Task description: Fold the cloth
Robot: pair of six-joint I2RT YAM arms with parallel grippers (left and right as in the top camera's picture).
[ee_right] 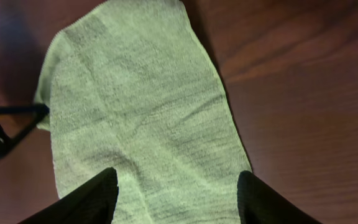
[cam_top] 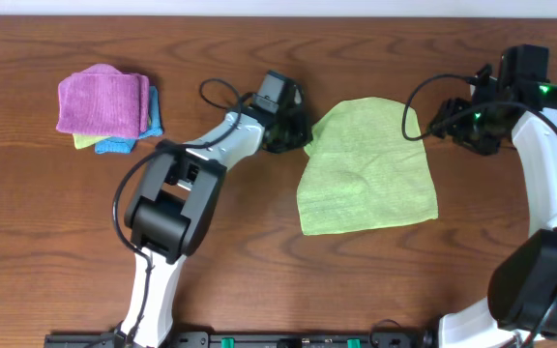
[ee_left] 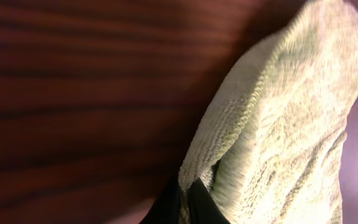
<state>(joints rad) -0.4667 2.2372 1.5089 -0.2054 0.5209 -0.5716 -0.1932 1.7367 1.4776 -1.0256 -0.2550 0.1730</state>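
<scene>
The lime-green cloth [cam_top: 366,169] lies spread on the wooden table in the middle of the overhead view, rounded at its far end. My left gripper [cam_top: 304,135] is at its upper left edge. In the left wrist view the two dark fingers [ee_left: 197,205] are pinched together on a raised fold of the cloth [ee_left: 278,124], so the left gripper [ee_left: 186,190] is shut on it. My right gripper [cam_top: 440,124] hovers at the cloth's upper right edge. In the right wrist view it stands open [ee_right: 176,193] over the cloth [ee_right: 142,106], fingers [ee_right: 86,199] wide apart.
A pile of folded cloths sits at the far left, a purple cloth [cam_top: 100,100] on top and a teal cloth [cam_top: 153,118] under it. Black cables loop above both arms. The left gripper's tip [ee_right: 5,134] shows in the right wrist view.
</scene>
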